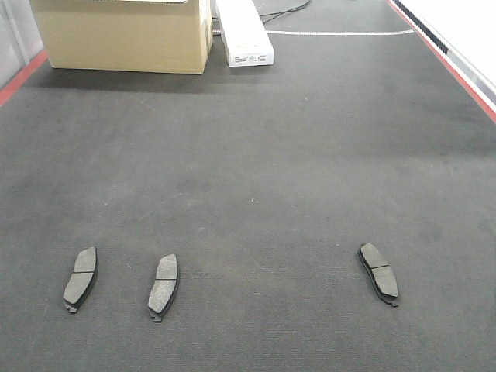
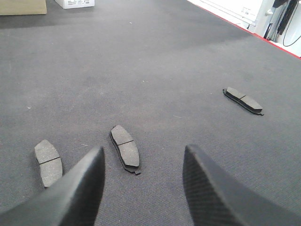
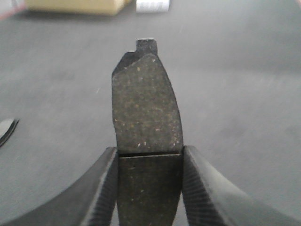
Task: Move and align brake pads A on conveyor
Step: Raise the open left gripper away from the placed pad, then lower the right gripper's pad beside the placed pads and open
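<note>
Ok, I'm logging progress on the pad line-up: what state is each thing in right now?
Left pad: flat on the belt.
Middle pad: flat on belt.
Right pad: flat on belt, apart.
Fourth pad: held in right gripper.
Left gripper: jaws open, empty.
Box: closed.

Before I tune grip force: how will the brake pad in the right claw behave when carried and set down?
The brake pad looks stiff: it juts straight out of the right claw without sagging. Its gritty face probably resists slipping between the fingers. Being flat, it should lie still on the conveyor, like the three pads already lying there.
</note>
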Motion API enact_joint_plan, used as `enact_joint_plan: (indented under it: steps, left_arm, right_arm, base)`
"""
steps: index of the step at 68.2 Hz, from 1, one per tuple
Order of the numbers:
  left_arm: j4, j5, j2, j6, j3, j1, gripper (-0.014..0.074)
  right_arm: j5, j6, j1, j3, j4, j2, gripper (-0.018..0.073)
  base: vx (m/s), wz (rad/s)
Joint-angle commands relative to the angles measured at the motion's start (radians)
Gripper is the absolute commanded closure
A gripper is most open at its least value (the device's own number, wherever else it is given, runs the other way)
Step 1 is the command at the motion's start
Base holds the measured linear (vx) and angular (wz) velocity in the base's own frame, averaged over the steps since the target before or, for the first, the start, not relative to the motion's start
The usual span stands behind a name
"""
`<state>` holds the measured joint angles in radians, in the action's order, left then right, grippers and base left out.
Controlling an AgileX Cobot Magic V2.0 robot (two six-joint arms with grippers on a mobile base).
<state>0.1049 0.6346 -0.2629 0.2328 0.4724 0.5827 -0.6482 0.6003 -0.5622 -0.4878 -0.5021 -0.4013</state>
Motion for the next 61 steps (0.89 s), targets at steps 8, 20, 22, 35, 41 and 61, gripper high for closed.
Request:
enact_joint_plan:
  steps: [8,20,22,35,41,61]
  left_arm:
    - [-0.002,-0.07,-0.008,0.0,0.024,0.005,0.0219]
    - [-0.002,-0.07,-0.008,0.0,0.024,0.005,0.0219]
    - [-0.002,-0.07,-0.008,0.0,0.024,0.005,0.0219]
    - [-0.002,-0.07,-0.008,0.0,0.024,0.005,0.0219]
    - [-0.002,-0.07,-0.008,0.0,0.024,0.005,0.0219]
    - [-0.002,-0.07,-0.008,0.0,0.024,0.005,0.0219]
  right_arm:
    - [0.102,-0.004,0.003,-0.169,0.109,-0.321,0.05]
    - [0.101,-0.003,0.003,-0.29,0.203,-0.615,0.045]
    - [0.102,-0.003,0.003,-0.311,0.21,-0.657,0.0444]
    - [0.127,-0.001,0.003,-0.393,0.222,-0.946,0.0427]
    - [0.142,0.0,0.003,-0.43,0.249,-1.051,0.0427]
    - [0.084,-0.001,0.003,-0.586,0.305,-1.315,0.0395]
  base:
    - [0.0,0.0]
    - [0.0,0.0]
    - [0.0,0.0]
    - [0.0,0.0]
    - [0.0,0.0]
    - [0.0,0.0]
